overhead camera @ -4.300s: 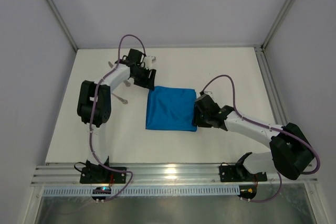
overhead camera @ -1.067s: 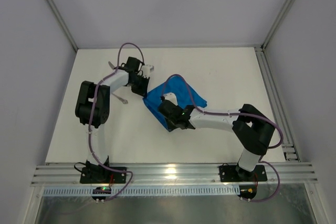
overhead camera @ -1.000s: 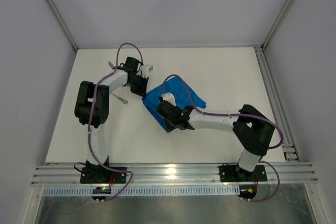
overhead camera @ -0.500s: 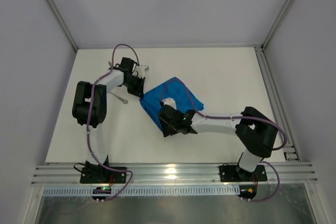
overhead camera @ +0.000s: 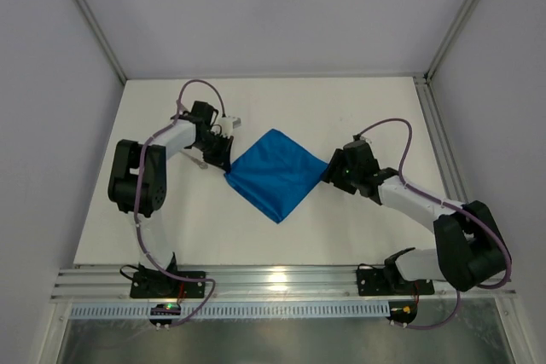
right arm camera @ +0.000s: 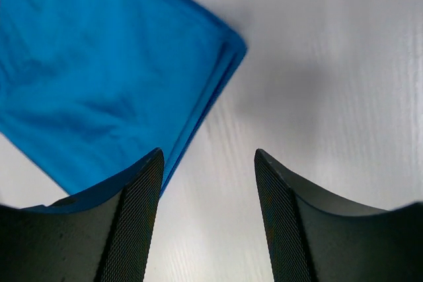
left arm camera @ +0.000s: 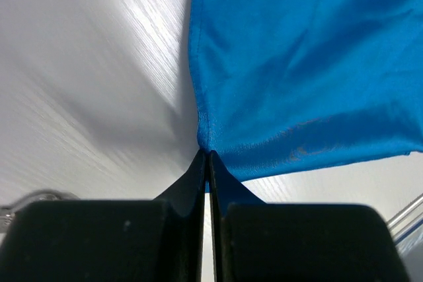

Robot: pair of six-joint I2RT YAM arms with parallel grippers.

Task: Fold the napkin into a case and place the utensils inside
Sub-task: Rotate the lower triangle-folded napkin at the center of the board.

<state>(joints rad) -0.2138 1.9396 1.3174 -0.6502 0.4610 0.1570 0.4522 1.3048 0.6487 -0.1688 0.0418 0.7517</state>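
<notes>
The bright blue napkin (overhead camera: 275,174) lies flat on the white table, folded into a diamond shape. My left gripper (overhead camera: 225,167) is shut on its left corner; in the left wrist view the jaws (left arm camera: 206,155) pinch the tip of the cloth (left arm camera: 297,64). My right gripper (overhead camera: 329,173) stands open just off the right corner, nothing between its fingers (right arm camera: 206,163). The layered edge of the napkin (right arm camera: 99,77) lies beside its left finger (right arm camera: 135,216). A thin silver utensil end (overhead camera: 201,164) shows beside the left arm; the rest of the utensils is hidden.
White table (overhead camera: 375,117) framed by grey walls, with a metal rail (overhead camera: 273,283) along the near edge and a side rail (overhead camera: 439,151) on the right. Purple cables loop over both arms.
My right gripper let go of the napkin's folded part, opened and drew back to the right. The cloth now lies flat as a diamond. My left gripper moved toward the near edge and closed on the corner.
</notes>
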